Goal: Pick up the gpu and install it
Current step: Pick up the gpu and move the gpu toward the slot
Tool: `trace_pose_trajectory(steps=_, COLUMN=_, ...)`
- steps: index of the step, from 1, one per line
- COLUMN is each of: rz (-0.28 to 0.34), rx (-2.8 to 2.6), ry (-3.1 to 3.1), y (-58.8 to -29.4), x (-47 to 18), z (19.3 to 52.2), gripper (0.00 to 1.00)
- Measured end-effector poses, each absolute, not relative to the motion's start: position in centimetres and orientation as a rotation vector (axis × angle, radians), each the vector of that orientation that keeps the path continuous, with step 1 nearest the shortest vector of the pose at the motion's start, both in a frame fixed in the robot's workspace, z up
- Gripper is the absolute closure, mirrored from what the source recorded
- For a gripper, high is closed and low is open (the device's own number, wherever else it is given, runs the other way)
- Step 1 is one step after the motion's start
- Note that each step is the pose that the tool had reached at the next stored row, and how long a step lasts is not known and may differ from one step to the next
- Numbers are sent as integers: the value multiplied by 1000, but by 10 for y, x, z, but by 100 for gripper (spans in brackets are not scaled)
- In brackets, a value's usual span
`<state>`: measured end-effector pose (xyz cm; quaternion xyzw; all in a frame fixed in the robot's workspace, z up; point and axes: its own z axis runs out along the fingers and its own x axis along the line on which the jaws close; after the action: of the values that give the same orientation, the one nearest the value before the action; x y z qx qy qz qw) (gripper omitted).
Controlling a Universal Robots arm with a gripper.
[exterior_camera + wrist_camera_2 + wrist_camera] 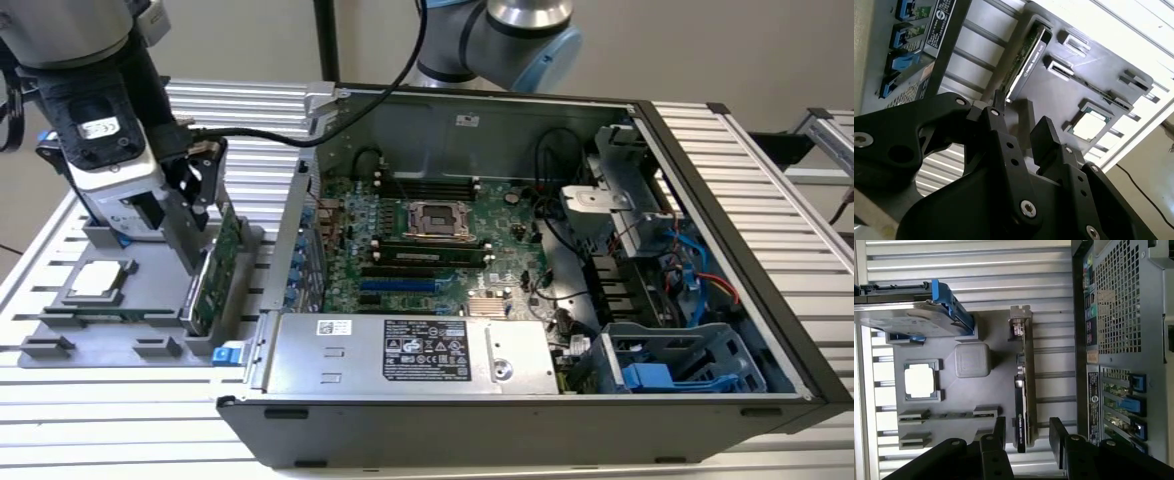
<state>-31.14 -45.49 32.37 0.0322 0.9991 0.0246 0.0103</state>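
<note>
One thin card, the gpu point(1024, 390), stands on its long edge in a slot of the grey holder tray point(994, 340), just beside the open computer case point(467, 435). It looks light and stiff yet fragile. I'd judge the flat faces near its upper edge the safest hold. The gripper point(1028, 422) hangs over one end, fingers spread wide either side, apparently not touching.
</note>
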Motion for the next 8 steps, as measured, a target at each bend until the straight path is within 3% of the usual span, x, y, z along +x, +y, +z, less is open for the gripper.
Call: trace_pose_trajectory(steps=8, rz=77, rx=100, ry=3119, y=-453, x=-312, z=317, gripper=0)
